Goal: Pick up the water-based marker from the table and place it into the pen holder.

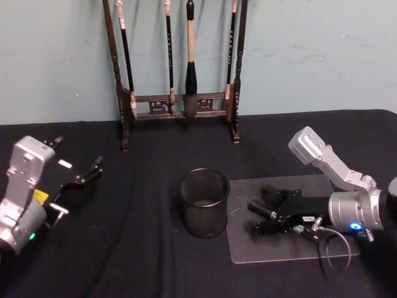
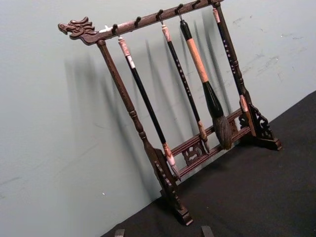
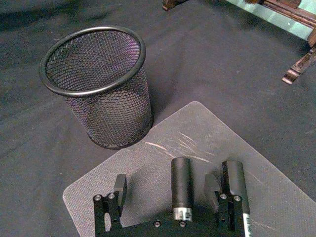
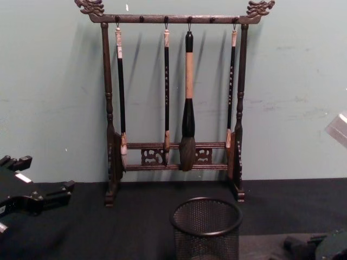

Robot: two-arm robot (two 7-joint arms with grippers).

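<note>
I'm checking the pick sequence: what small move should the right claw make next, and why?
Probably shut the right claw: its fingers stand open on either side of a short black cylinder, apparently the marker, over the clear mat, and the pen holder looks empty. The left claw idles far left.

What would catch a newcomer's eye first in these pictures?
Probably the tall dark brush rack with dragon-carved ends, standing at the back with four brushes hanging from it. Then the black mesh pen holder in the middle of the black table, and the right gripper beside it over a clear mat. The left gripper sits at the far left.
</note>
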